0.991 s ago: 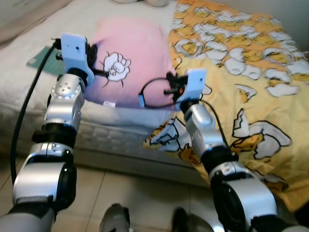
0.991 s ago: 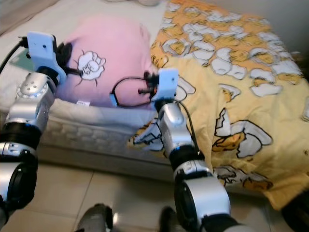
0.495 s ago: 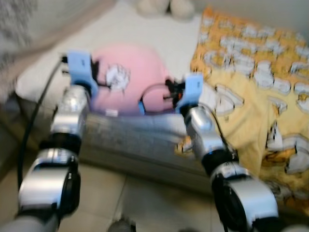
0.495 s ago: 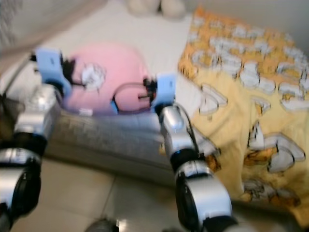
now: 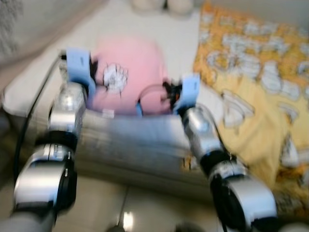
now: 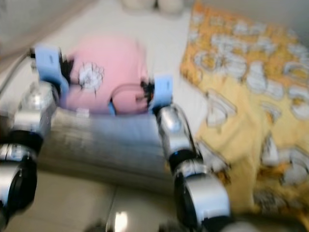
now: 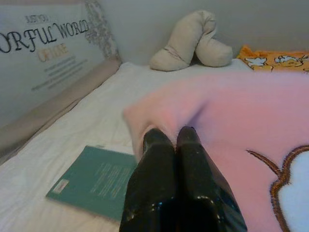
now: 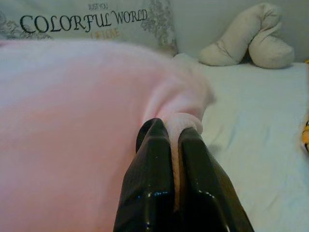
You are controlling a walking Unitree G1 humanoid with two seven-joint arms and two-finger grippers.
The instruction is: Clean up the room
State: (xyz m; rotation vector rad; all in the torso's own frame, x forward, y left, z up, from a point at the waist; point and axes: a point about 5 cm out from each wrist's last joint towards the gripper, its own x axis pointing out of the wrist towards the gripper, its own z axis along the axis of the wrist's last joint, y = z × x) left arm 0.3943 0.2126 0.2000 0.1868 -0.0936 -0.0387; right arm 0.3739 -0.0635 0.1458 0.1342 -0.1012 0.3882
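Silver arms reach over the near edge of the bed [image 5: 140, 140]. The left gripper [image 7: 170, 136] is pinched on one corner of the pink pillow [image 5: 128, 72] and the right gripper [image 8: 169, 129] nips the fabric of the opposite corner. The pillow is held over the white sheet, a teal booklet [image 7: 94, 180] beside it, a yellow blanket [image 5: 260, 92] to the robot's right, a beige cushion [image 7: 190, 41] beyond.

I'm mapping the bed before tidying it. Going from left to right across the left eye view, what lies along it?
Left gripper → pink pillow → right gripper → yellow blanket.
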